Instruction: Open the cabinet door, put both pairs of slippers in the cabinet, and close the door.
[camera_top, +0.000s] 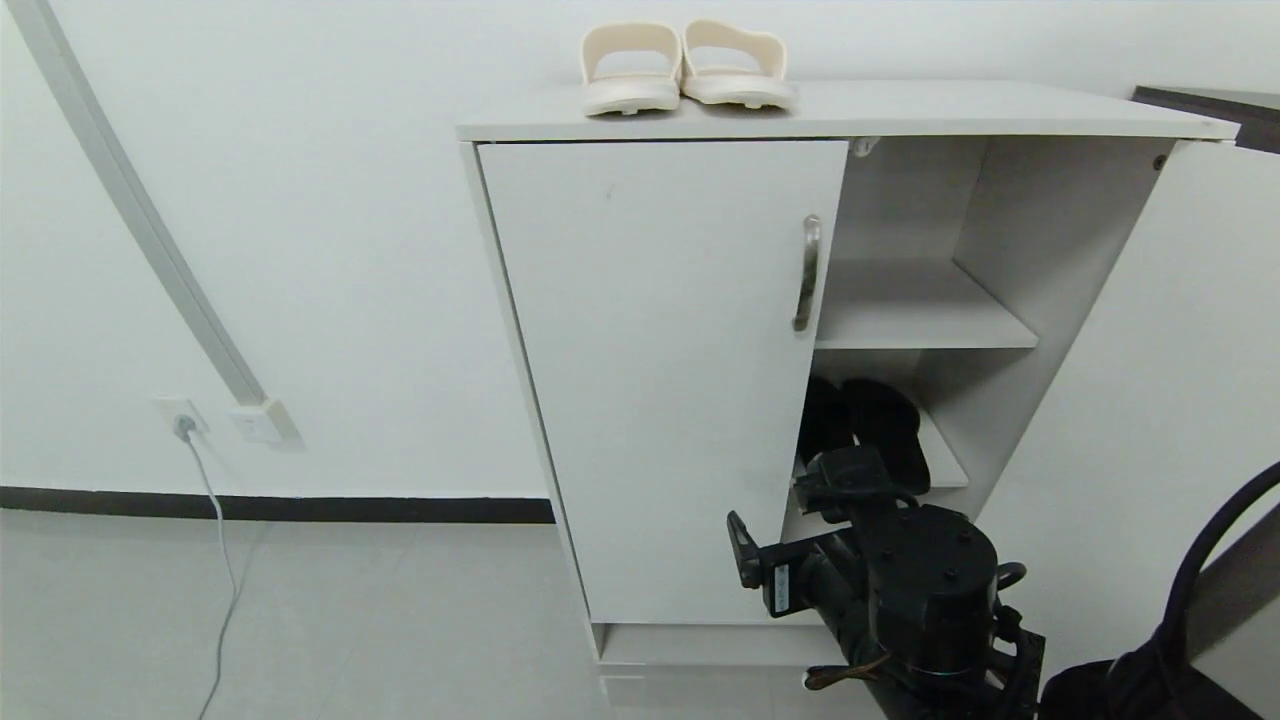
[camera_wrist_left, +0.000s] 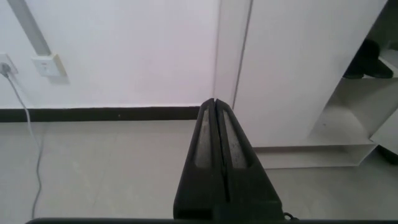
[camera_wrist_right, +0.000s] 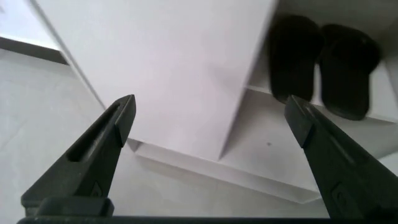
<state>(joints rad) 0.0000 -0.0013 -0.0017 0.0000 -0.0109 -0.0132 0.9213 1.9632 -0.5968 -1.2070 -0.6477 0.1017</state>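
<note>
The white cabinet (camera_top: 840, 110) has its left door (camera_top: 660, 370) closed and its right door (camera_top: 1160, 400) swung open. A cream pair of slippers (camera_top: 686, 66) sits on the cabinet top. A black pair of slippers (camera_top: 872, 428) (camera_wrist_right: 323, 62) lies on the middle shelf inside. My right gripper (camera_top: 775, 505) (camera_wrist_right: 210, 104) hangs open and empty just in front of that shelf, near the closed door's edge. Low down to the cabinet's left, my left gripper (camera_wrist_left: 214, 104) is shut with nothing in it and points at the floor and wall.
A metal handle (camera_top: 806, 272) runs down the closed door's edge. The upper shelf (camera_top: 920, 310) is bare. A wall socket with a hanging cable (camera_top: 182, 425) is at the left. My own dark arm and its cable show at the lower right. Open floor lies left of the cabinet.
</note>
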